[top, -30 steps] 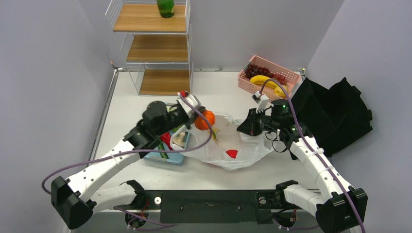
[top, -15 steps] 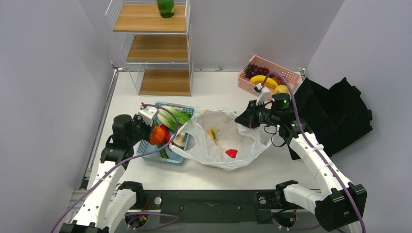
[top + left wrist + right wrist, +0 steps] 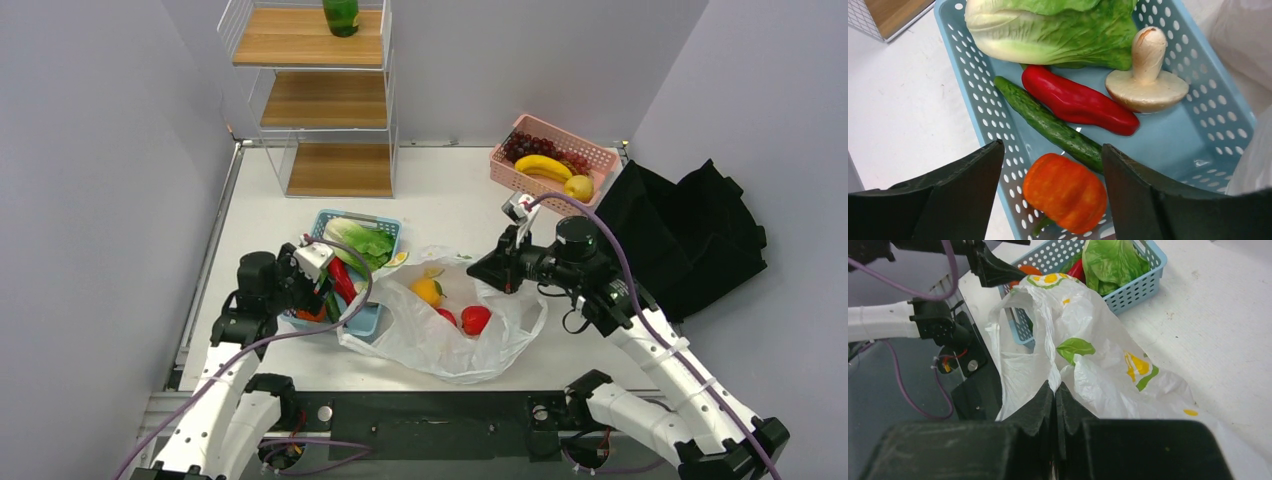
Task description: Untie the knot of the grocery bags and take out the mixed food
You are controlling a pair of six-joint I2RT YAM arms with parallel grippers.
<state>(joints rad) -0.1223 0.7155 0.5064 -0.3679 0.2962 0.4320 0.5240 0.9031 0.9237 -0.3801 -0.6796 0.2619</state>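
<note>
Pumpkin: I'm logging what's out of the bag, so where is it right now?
In the left wrist view, the pumpkin lies in the near end of the blue basket, beside the cucumber, under the open left claw.

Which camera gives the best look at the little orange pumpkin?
Left wrist: the pumpkin lies whole and close in the blue basket. The top view shows only an orange sliver; the right wrist, a bit behind the bag.

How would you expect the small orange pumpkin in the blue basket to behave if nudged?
The pumpkin looks rounded and ribbed, so it would probably rock or roll a little. It lies beside the cucumber and near the wall of the blue basket, which would likely stop it. Its smooth skin may be slippery.
</note>
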